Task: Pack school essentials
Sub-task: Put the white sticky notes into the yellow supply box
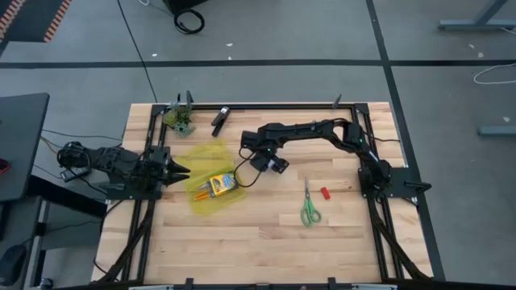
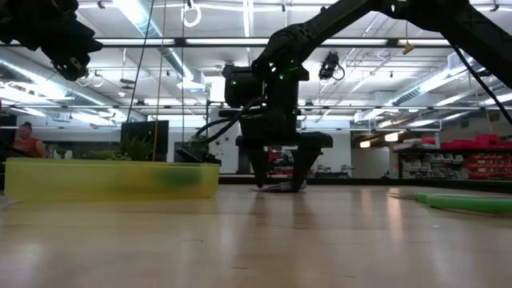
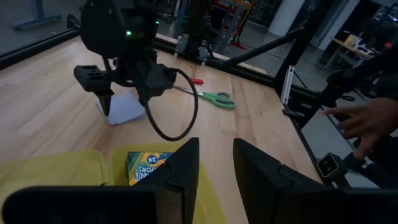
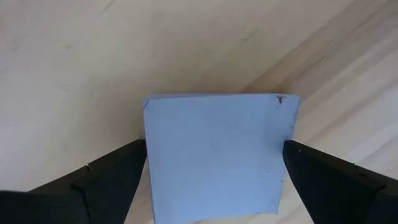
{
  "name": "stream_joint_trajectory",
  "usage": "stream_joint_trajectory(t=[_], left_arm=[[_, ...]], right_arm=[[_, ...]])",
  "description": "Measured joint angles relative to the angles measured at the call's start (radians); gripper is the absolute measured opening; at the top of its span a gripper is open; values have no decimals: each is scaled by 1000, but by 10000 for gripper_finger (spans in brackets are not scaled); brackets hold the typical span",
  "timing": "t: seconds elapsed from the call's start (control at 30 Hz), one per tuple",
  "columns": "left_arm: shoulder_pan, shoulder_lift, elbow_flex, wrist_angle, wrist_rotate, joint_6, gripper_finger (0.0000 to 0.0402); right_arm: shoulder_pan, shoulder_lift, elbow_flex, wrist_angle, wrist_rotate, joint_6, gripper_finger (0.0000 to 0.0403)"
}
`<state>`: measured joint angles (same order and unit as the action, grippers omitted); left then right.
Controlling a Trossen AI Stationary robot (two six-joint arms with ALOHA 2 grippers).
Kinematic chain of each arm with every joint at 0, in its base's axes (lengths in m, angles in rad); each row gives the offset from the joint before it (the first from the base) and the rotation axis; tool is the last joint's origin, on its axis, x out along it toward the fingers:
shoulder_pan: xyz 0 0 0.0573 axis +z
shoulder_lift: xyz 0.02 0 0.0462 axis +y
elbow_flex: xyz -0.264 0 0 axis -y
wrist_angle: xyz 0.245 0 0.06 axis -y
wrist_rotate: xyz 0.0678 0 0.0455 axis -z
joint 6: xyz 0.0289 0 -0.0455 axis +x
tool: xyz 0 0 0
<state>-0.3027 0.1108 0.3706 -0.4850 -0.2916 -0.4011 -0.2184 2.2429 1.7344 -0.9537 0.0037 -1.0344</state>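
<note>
High view: the right hand [image 1: 256,163] is lowered beside the yellow tray [image 1: 211,187], in which the crayon box [image 1: 219,184] lies; scissors [image 1: 310,206] and red eraser [image 1: 326,193] lie apart on the bench [image 1: 266,234].

Low view: the fingers are seen reaching the bench surface.

Left wrist view: the left hand [image 3: 214,163], released, hovers over the tray.

Right wrist view: the pale blue note pad [image 4: 214,155] is straddled by spread fingers [image 4: 112,177], not yet clamped. Being flat, it may slide or slip out on closing.
</note>
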Motion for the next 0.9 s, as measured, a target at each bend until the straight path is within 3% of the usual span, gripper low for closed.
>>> stream_joint_trajectory(t=[0.27,0.9], left_arm=[[0,0,0,0,0,-2,107],[0,0,0,0,0,0,107]], right_arm=[[-30,2,-1,3,-77,42,385],[5,13,55,-14,-72,67,277]])
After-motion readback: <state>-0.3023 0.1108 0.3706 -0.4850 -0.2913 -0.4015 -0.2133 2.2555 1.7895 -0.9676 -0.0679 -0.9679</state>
